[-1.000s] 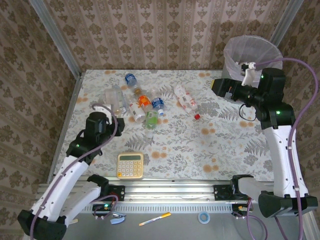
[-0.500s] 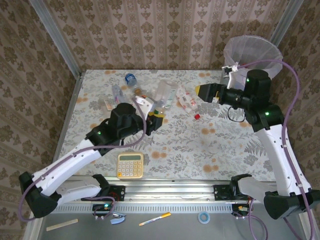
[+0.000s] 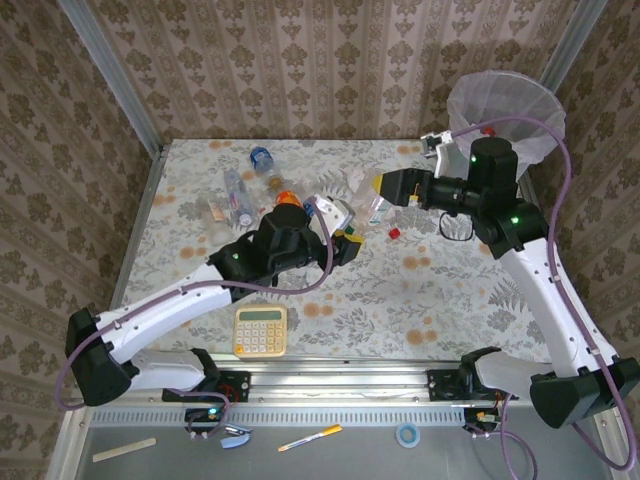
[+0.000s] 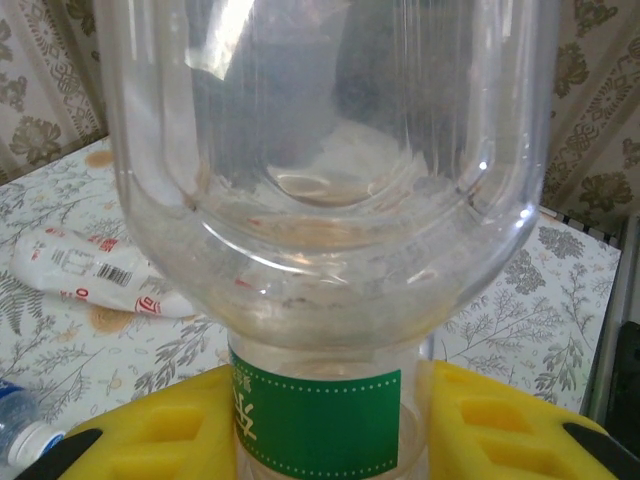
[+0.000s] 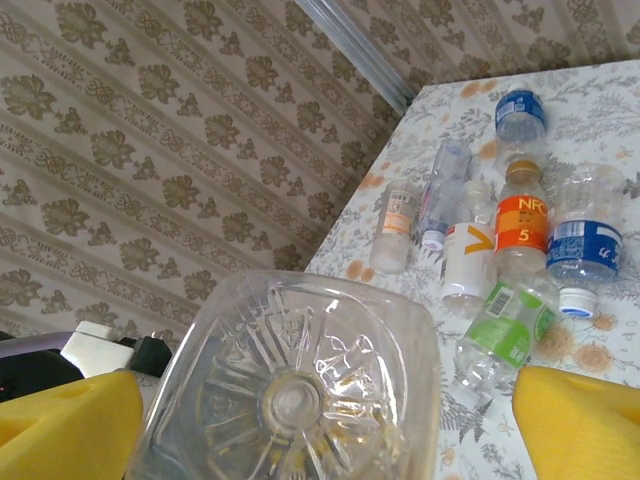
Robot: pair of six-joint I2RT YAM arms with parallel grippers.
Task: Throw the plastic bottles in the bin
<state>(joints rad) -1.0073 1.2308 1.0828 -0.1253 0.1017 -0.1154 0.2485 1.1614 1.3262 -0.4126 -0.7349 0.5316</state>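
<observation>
The left gripper (image 3: 347, 238), at the centre of the top view, is clamped on a clear bottle (image 4: 320, 180) at its green label (image 4: 315, 420), whose white writing is cut off. The right gripper (image 3: 381, 190) stands wide, with its yellow pads (image 5: 60, 430) either side of that bottle's base and not gripping it. At the right of the right wrist view lie an orange-labelled bottle (image 5: 522, 225) reading "NFC 5" and a blue-labelled bottle (image 5: 585, 245). A crushed white bottle (image 4: 90, 280) shows a barcode. The bin (image 3: 520, 100) sits upper right.

You have a clear bottle (image 4: 320, 180) with a green label (image 4: 315, 415), a yellow calculator (image 3: 260, 331), and a beige floral-patterned table (image 3: 450, 300).
</observation>
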